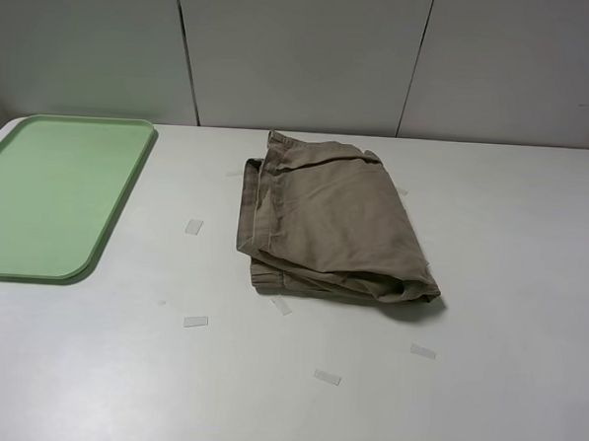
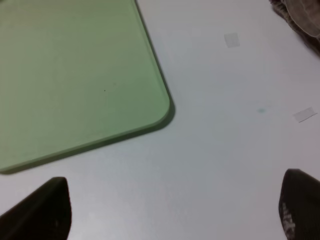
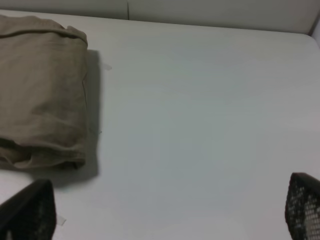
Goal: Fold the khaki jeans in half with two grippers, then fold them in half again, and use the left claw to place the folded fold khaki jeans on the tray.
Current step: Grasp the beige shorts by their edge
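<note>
White table (image 1: 508, 291): folded khaki jeans (image 1: 329, 222) lay off the tray (image 1: 117, 209); left end effector (image 2: 172, 207) and right end effector (image 3: 165, 210) gaped empty. Shallow pinch risked unravelling folds.

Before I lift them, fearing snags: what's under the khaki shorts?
The khaki shorts rest on the white table, a tape strip by their near edge. Anything beneath is hidden.

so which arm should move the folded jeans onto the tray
Probably left: the tray lies on its side, the khaki jeans sit centrally, and the left end effector stands open near the tray's corner.
</note>
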Controlling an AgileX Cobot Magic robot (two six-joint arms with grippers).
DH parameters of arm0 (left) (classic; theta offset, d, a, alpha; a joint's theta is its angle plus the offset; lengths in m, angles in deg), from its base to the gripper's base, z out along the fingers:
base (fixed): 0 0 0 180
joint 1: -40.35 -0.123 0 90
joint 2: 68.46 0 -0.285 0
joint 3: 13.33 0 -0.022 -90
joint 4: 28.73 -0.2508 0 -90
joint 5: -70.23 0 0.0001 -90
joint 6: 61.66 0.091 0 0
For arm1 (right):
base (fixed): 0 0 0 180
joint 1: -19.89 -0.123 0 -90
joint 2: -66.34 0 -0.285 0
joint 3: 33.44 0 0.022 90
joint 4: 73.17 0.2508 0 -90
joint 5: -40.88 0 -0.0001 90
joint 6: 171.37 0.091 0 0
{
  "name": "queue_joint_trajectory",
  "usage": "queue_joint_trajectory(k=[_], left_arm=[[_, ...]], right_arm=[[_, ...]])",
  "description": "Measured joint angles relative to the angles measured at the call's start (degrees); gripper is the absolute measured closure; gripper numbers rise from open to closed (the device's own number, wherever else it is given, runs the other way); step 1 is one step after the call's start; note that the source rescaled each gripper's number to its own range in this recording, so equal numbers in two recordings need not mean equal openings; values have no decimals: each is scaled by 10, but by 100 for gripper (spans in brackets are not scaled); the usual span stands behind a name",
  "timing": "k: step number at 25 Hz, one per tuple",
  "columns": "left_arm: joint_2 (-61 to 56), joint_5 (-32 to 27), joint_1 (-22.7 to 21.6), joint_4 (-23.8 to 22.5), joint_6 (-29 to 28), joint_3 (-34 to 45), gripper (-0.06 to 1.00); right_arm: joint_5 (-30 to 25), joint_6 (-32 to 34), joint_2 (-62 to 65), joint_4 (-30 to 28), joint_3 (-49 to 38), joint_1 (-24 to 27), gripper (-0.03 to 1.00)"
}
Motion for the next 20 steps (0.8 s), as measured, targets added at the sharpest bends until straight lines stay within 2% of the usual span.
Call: queue_joint_trajectory(k=[20], left_arm=[[0,2,0,0,0,0,14]], right_arm=[[1,0,0,0,0,0,-3]])
